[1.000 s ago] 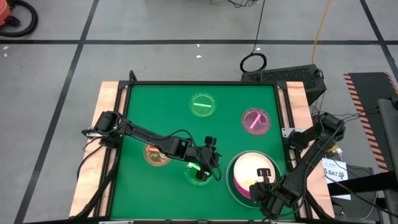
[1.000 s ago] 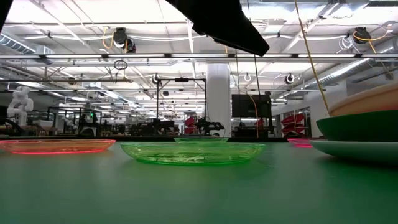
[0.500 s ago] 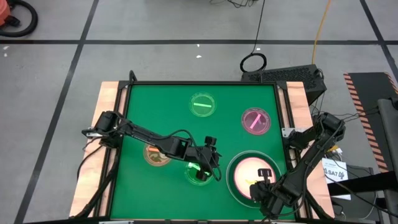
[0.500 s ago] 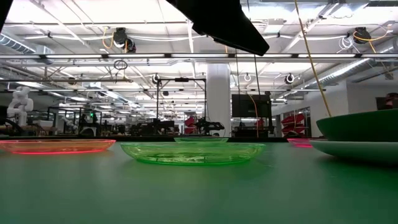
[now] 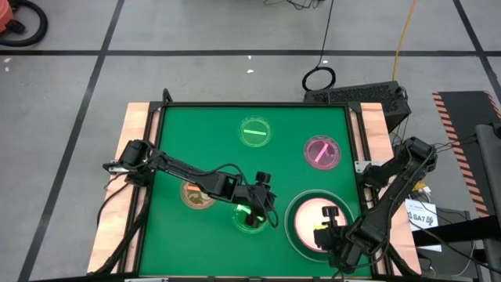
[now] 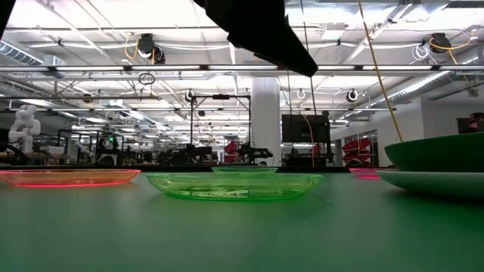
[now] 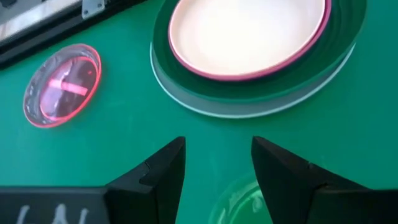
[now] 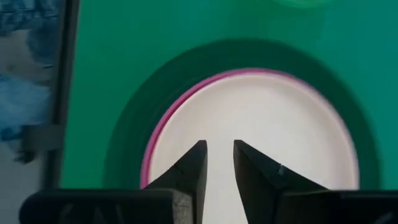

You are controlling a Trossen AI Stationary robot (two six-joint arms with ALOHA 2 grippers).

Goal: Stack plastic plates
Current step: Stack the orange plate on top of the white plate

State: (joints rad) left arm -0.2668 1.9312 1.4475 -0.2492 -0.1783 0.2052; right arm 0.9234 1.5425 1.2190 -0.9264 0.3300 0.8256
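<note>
**Q:** Which step is in hand at the near edge of the counter [image 5: 172, 125]?

**A:** The stack is being built at the near right. The cream-white plate [image 5: 317, 219] is lying on the pink plate [image 7: 186, 59], which is nested in the dark green plate [image 7: 348, 53] over the pale blue plate [image 7: 180, 94]. The right gripper [image 5: 325, 233] is hovering over the stack's near edge, its fingers [image 8: 189, 168] parted by a narrow gap and grasping nothing; the medium plates appear done.

**Q:** What is the left arm doing?

**A:** The left gripper [image 5: 262, 205] is hanging just above the nearer small green plate [image 5: 250, 219], fingers [image 7: 161, 168] partly open, apart from the rim.

**Q:** What is the next move calling for?

**A:** Probably lowering the fingers around that thin, shallow rim, pinching it, then carrying it onto the cream-white plate. The rim sits low against the counter, so the grip could slip.

**Q:** What is remaining farther off?

**A:** The small orange plate [image 5: 196, 196] is lying beside the left arm; the small pink plate [image 5: 322, 152] and a second small green plate [image 5: 255, 131] are lying toward the far edge, well apart.
</note>
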